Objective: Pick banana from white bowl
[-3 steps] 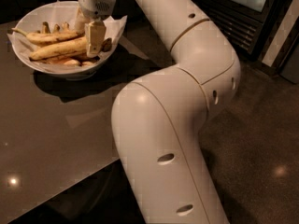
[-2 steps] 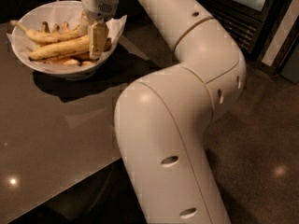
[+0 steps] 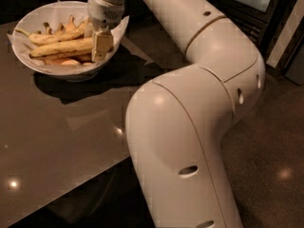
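White crinkled paper lines the one white bowl [image 3: 29, 19], which stands at the far left on the dark glossy table [image 3: 57, 127]; the paper sticks out over the rim. Inside the bowl I count two long fruits lying across it, one above the other. The upper one is a slimmer banana [image 3: 50, 37] with a pale stem pointing left. Under it lies the banana [image 3: 64, 47], thicker, yellow with brown speckles, reaching almost from one side of the bowl to the other. Behind these two I see about three small stubby bananas [image 3: 61, 28] with dark ends; a sure count I cannot give.

At the right end of the banana, the gripper [image 3: 101, 51] hangs down into the bowl and covers the tip of the fruit. If it is clamped on the banana or apart, I cannot tell. One big white arm [image 3: 190, 127] fills the middle and right.
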Robot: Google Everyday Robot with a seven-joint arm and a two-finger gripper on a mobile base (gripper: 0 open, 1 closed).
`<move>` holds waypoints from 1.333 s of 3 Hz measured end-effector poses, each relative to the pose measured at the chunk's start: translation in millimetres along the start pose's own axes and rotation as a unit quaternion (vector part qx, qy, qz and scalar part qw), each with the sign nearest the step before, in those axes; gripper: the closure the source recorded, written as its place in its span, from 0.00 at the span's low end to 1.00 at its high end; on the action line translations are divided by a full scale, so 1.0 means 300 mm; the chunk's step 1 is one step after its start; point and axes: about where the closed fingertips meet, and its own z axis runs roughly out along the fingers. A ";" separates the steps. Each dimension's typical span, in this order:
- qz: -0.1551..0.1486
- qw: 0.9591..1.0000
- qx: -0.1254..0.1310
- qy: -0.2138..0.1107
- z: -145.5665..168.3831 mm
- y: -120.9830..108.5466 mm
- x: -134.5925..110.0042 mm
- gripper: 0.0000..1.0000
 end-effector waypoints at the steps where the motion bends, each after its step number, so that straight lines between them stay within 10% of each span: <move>1: 0.000 1.000 0.000 0.000 -0.012 -0.002 -0.005 0.79; 2: 0.000 1.000 0.000 0.000 -0.013 -0.002 -0.005 0.99; 4: 0.001 0.998 0.056 -0.002 -0.086 -0.027 -0.023 1.00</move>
